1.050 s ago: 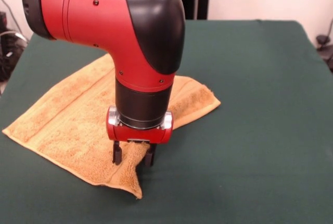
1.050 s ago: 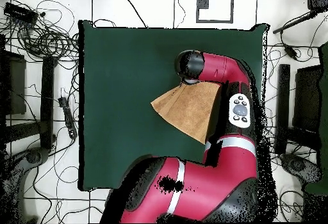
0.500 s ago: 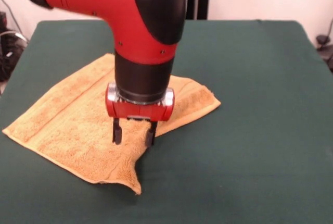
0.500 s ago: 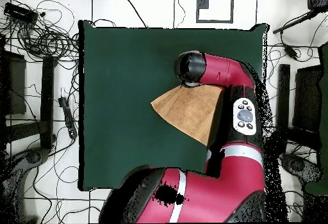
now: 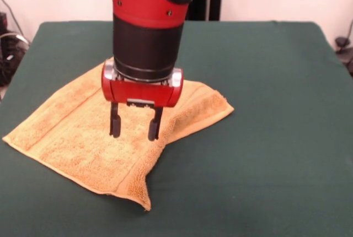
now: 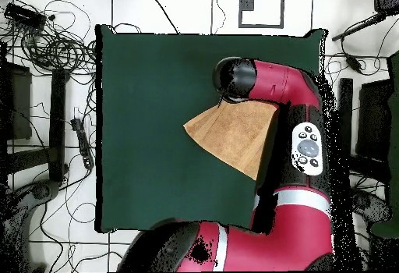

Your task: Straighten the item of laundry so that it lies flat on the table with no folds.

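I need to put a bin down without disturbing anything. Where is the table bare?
In the front view, the table is bare green felt across its whole right half, from the towel to the right edge, and along the far edge. The left half is crowded: the towel lies there, with the open gripper above it.

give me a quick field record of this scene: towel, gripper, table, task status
towel: golden-orange towel lying on the table, not flat; one part is folded over along a crease, and the corner nearest the camera sticks out in a point
gripper: gripper open, empty, above the towel near the fold, pointing straight down
table: green table, towel on its left half in the front view
arm: red and black, coming down from above
task status: not done, fold remains
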